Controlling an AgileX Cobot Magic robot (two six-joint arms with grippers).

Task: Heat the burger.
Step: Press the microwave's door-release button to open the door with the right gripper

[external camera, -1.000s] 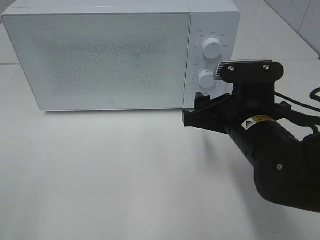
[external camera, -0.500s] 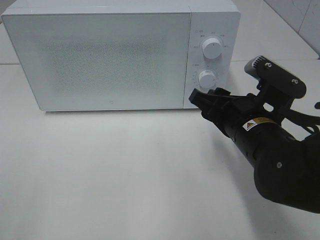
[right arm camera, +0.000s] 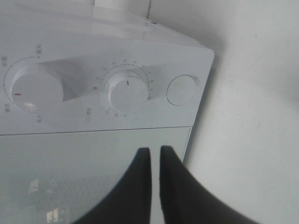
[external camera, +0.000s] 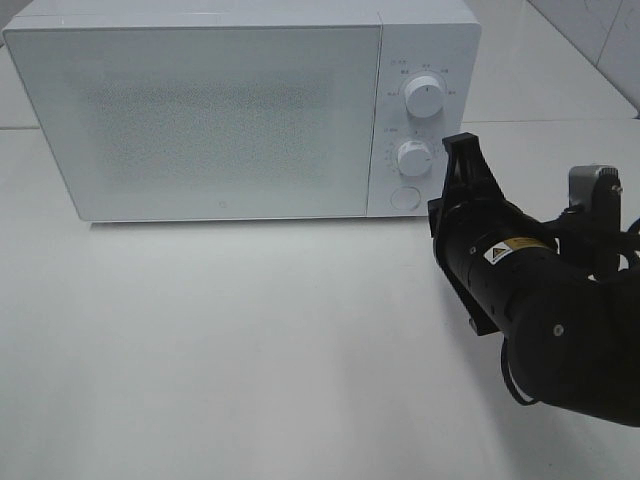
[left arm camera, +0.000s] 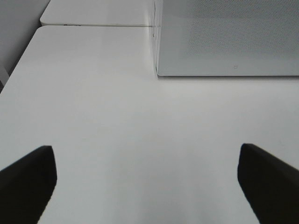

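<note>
The burger is out of view in every frame. The white microwave (external camera: 220,110) stands at the back of the table with its door closed. My right gripper (external camera: 462,141) is shut with nothing between its fingers. It is turned on edge just right of the lower knob (external camera: 413,157), apart from it. In the right wrist view the right gripper (right arm camera: 154,150) points at the control panel below the lower knob (right arm camera: 127,89), with the round button (right arm camera: 181,90) beside it. My left gripper (left arm camera: 145,148) is open over bare table, short of the microwave (left arm camera: 229,37).
An upper knob (external camera: 424,100) and a round door button (external camera: 403,197) sit on the microwave's panel. The white table (external camera: 250,340) spreads out in front of the microwave. A tiled wall (external camera: 600,30) rises at the back right.
My right gripper has closed from open and rolled about its wrist. The left gripper stays open.
</note>
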